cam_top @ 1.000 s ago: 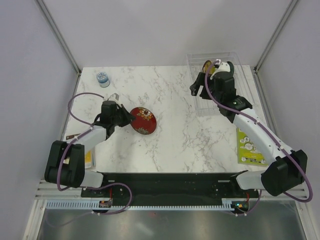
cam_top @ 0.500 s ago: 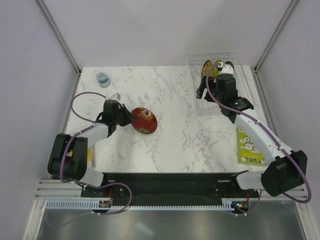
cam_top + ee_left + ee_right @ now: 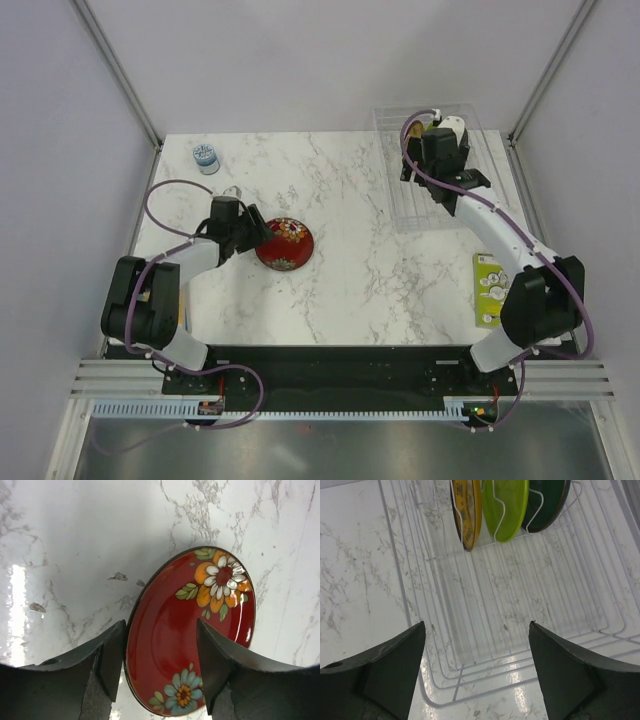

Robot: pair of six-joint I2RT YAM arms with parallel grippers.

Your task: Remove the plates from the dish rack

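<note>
Progress check: one down, three to go, as far as can be judged. The red floral plate [image 3: 285,243] is already out of the dish rack [image 3: 530,595] and is set on the tabletop [image 3: 380,270] over on the left side, well apart from the rack. The left pincer [image 3: 252,232] is parked right at it with the jaws spread. In the left wrist view one finger is seen beside the plate's rim and the other over its red face, so it looks released rather than gripped.

Still racked: the amber plate [image 3: 466,505], the lime green plate [image 3: 505,505] and the dark teal plate [image 3: 547,502], lined up side by side in the slots at the rack's far end. The right pincer [image 3: 476,630] is held above the rack's bare wire floor, jaws wide open and nothing in them, so no grab has been made on the next one yet.

Orientation stuff: the red plate seems to be lying flat, painted face up. It's round, so no real long axis can be given, and the oval look in the wrist view can be put down to the camera angle. The three racked plates are stood on edge, rims up, faces turned sideways toward each other along the row. A straight lift out of the slots is probably what's called for.
</note>
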